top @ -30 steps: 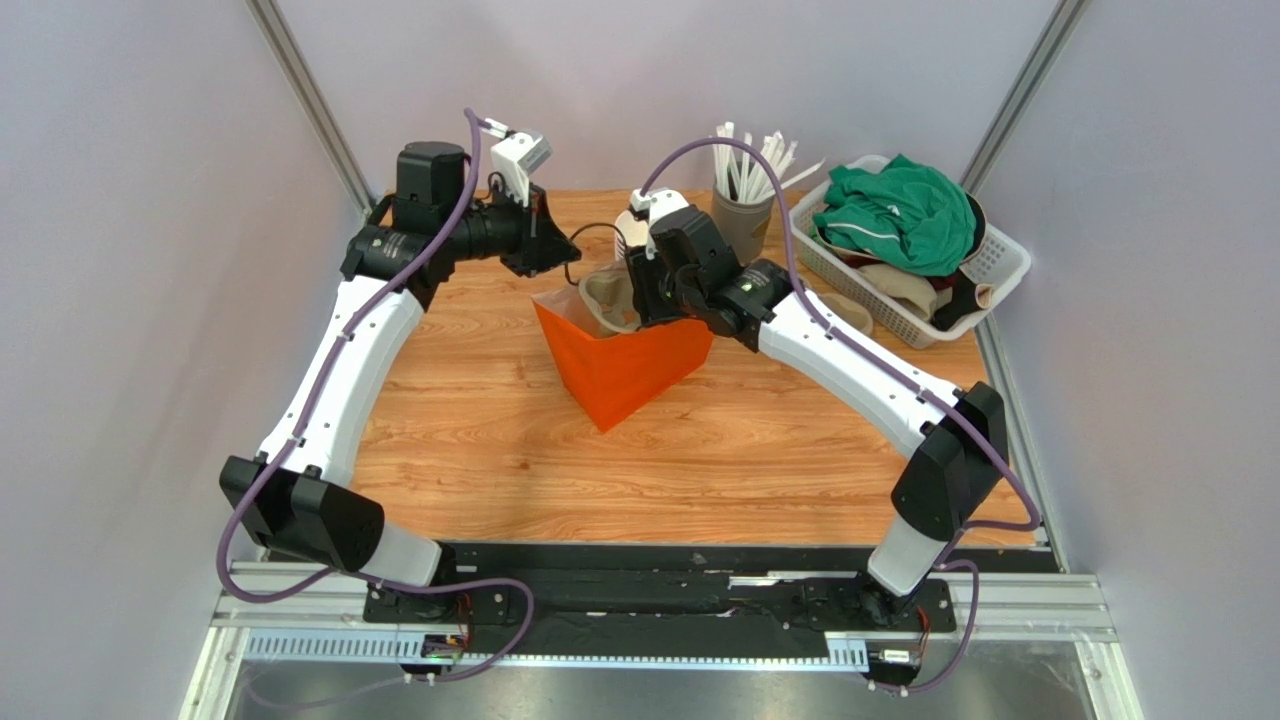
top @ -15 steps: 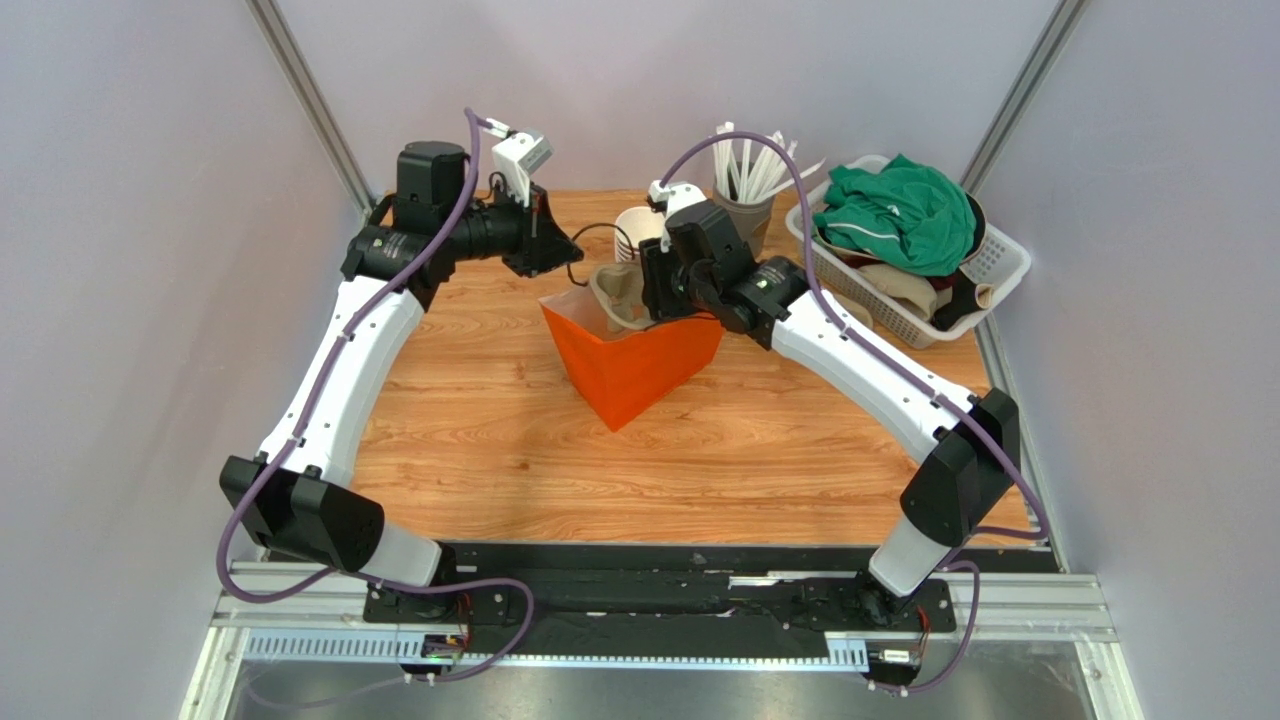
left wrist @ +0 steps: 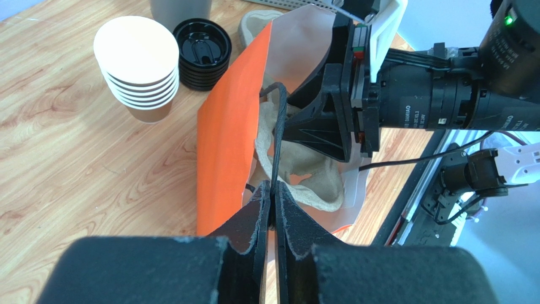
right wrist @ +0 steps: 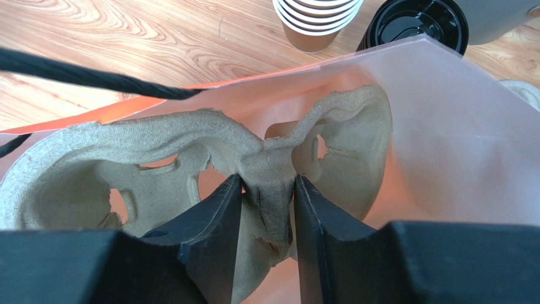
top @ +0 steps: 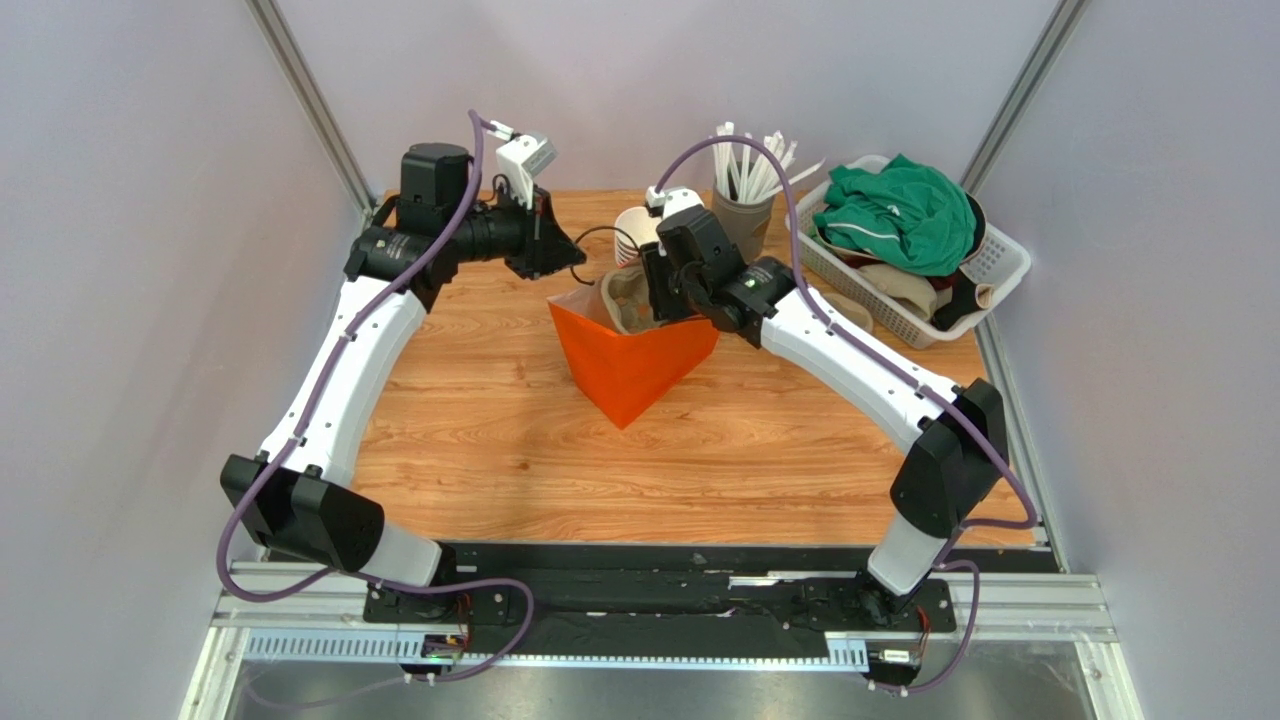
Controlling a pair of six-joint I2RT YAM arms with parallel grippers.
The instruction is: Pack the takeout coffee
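Observation:
An orange bag stands open in the middle of the table. My left gripper is shut on the bag's thin black handle, holding it up from the left. A beige pulp cup carrier sits tilted inside the bag's mouth. My right gripper is shut on the carrier's middle ridge, reaching into the bag from the right. The carrier's pockets that show are empty. The takeout coffee shows in no view.
A stack of lidless paper cups and a stack of black lids stand just behind the bag. A grey holder with white sticks and a white basket of clothes are at the back right.
My right gripper has shifted slightly back and to the right with the carrier. The bag has slid a little to the right. My left gripper has followed with the handle.

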